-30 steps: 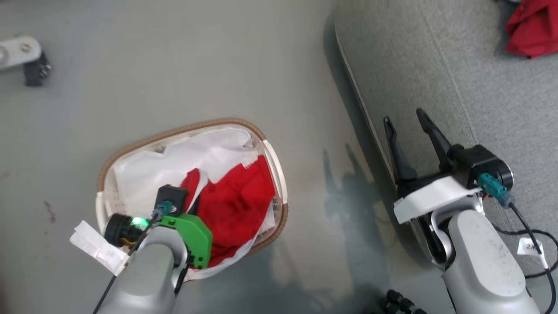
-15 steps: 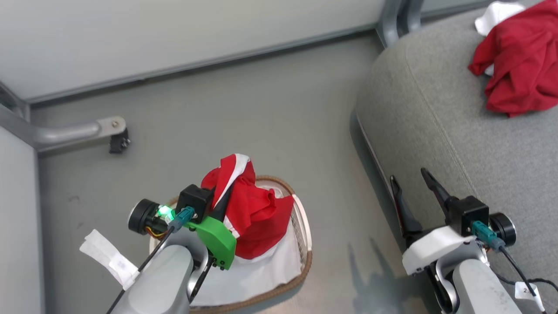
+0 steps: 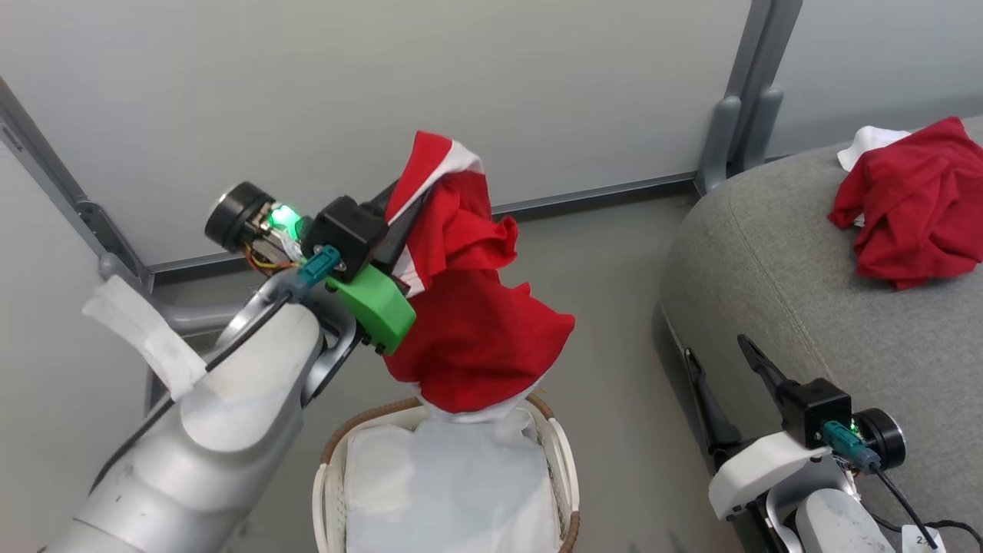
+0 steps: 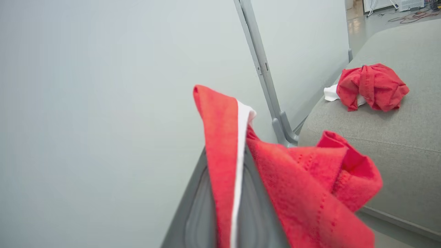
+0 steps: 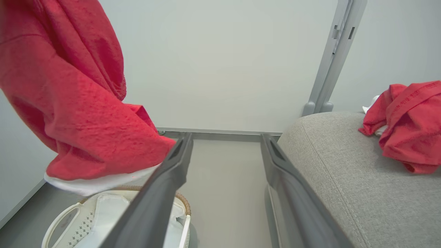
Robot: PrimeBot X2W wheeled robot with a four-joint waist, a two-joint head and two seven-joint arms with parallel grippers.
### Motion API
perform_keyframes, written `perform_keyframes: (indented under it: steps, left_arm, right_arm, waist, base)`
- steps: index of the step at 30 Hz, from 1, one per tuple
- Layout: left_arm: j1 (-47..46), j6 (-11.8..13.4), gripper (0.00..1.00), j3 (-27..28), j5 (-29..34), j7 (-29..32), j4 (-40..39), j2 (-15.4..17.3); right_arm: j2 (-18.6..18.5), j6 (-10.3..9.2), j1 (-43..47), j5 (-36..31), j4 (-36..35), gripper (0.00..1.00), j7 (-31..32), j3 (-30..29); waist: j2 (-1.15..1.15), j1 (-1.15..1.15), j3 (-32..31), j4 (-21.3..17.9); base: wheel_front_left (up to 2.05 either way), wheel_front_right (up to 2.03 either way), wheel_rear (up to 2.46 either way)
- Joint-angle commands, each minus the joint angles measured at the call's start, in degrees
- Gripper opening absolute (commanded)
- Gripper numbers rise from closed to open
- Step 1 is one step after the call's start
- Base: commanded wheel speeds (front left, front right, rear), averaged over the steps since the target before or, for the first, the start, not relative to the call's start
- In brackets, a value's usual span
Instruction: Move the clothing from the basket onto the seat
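Note:
My left gripper [image 3: 411, 192] is shut on a red garment with white trim [image 3: 472, 322], which hangs in the air above the basket [image 3: 326, 476]. In the left wrist view the red garment [image 4: 293, 186] drapes over my fingers [image 4: 200, 206]. The basket [image 5: 65, 218] shows its white liner. A second red garment [image 3: 910, 203] lies crumpled on the grey seat [image 3: 776, 276] at the far right. My right gripper [image 3: 718, 357] stands open beside the seat's edge, nothing between its fingers [image 5: 165, 182].
A pale wall with a grey upright post [image 3: 741, 92] runs behind the basket and seat. A grey metal leg [image 3: 180, 315] stands at the left. Bare grey floor [image 3: 607, 322] lies between basket and seat.
My left gripper has lifted the red garment out of the basket and high above it. The head camera has tilted up, bringing the wall into view. The right gripper stays open.

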Motion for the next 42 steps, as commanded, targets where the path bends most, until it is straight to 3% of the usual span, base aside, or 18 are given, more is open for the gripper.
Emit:
perform_keyframes:
  steps: [1,12,24,34,42]
  left_arm:
    - [-1.91,0.07,0.0,-0.57,-0.56,0.15,-0.61,0.84]
    - [-11.03,0.07,0.0,-4.11,-2.65,-0.99,-1.69,2.62]
    - [-13.31,0.07,0.0,-7.04,-3.65,-2.06,-3.65,2.14]
    - [-13.71,0.07,0.0,-9.75,-3.95,-2.39,-6.16,0.61]
    - [-13.76,0.07,0.0,-11.86,-4.69,-2.44,-7.74,-0.57]
  right_arm:
    - [-0.19,-0.08,-0.52,-0.19,-0.18,1.0,-0.02,0.44]
    - [-0.19,-0.08,-3.79,-0.92,-0.17,1.0,-0.02,5.48]
    - [-0.4,-0.07,-11.51,-3.72,3.65,1.0,-0.02,16.47]
    - [-4.01,-0.08,-19.79,-0.26,8.89,1.0,-0.02,25.49]
    - [-5.88,-0.08,-24.77,6.4,13.23,1.0,-0.02,35.74]
  waist:
    - [0.0,0.0,-1.26,0.59]
    - [0.0,0.0,-1.4,-0.01]
    - [0.0,0.0,-1.29,0.91]
    - [0.0,0.0,-1.29,2.51]
    - [0.0,0.0,-1.39,3.58]
  base:
    - [0.0,0.0,0.0]
    - [0.0,0.0,0.0]
    - [0.0,0.0,0.0]
    - [0.0,0.0,0.0]
    - [0.0,0.0,0.0]
